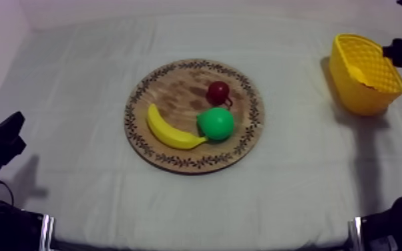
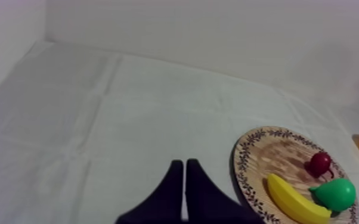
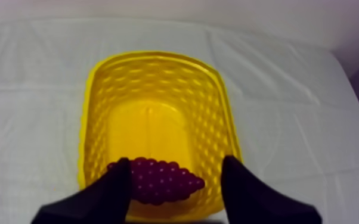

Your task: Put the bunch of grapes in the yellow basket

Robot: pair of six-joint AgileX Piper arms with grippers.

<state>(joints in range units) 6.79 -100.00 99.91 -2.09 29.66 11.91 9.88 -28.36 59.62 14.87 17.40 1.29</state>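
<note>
"Yellow basket (image 3: 92, 119), out at 2 o'clock from the wooden board (image 1: 177, 83): was that where the bunch of grapes (image 3: 161, 180) ended up?"

"It was. You had the bunch lying on the basket floor, at the end nearest your right gripper (image 3: 177, 161). Its jaws stood wide apart, gripping nothing. Whether one of the fingers touched the grapes I could not tell."

"So what could have gone wrong for you from there?"

"Mostly a dip back down, I'd judge. A fingertip catching the latticed wall could have tipped or shoved the basket, which looked light. Whether closing the jaws by mistake would have met the grapes or only air, I can't say."

"And your other side?"

"Your left gripper (image 2: 185, 162) sat low, toward 8 o'clock from the board, jaws pressed together into a narrow wedge with nothing in them. On the board the small red fruit (image 1: 218, 92) lay at 1 o'clock, the pear (image 1: 216, 123) at 4 and the banana (image 1: 170, 132) at 7. You had no cause to touch any of them."
</note>
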